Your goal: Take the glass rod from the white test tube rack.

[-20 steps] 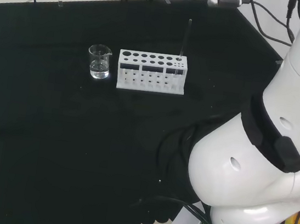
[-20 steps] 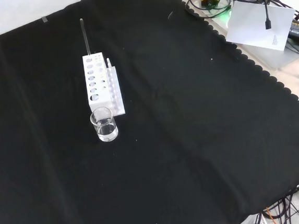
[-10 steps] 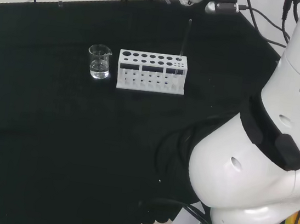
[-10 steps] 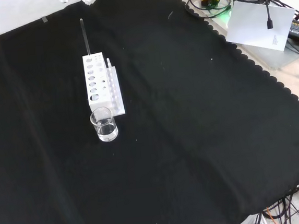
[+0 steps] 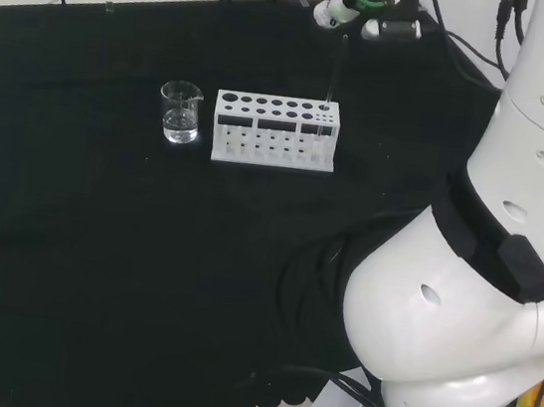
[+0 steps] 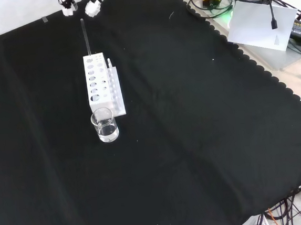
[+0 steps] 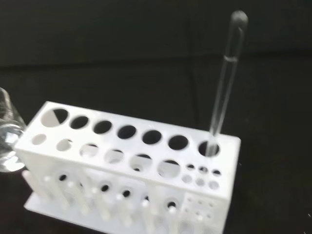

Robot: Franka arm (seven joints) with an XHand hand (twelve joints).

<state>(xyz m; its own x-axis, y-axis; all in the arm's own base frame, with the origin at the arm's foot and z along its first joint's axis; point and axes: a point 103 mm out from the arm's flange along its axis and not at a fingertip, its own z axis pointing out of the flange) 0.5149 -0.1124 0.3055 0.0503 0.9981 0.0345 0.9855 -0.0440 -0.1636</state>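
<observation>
A white test tube rack (image 5: 275, 131) (image 6: 100, 82) (image 7: 126, 161) stands on the black cloth. The clear glass rod (image 5: 334, 71) (image 6: 86, 39) (image 7: 224, 83) stands upright in a hole at the rack's end, the right end in the head view and the far end in the front view. The hand (image 5: 329, 12) (image 6: 94, 5) hangs just above the rod's top. Two white fingertips (image 6: 67, 3) show spread apart on either side of the rod's top, and they do not touch it. The hand holds nothing.
A small glass beaker (image 5: 180, 113) (image 6: 104, 125) (image 7: 7, 141) with some clear liquid stands close to the rack's other end. The arm's white links (image 5: 481, 291) rise at the right of the head view. Cables and a white sheet (image 6: 261, 21) lie beyond the cloth's scalloped edge.
The hand has come down toward the rod's top; in the front view its fingertips have entered from the top edge. Rack, rod and beaker have not moved.
</observation>
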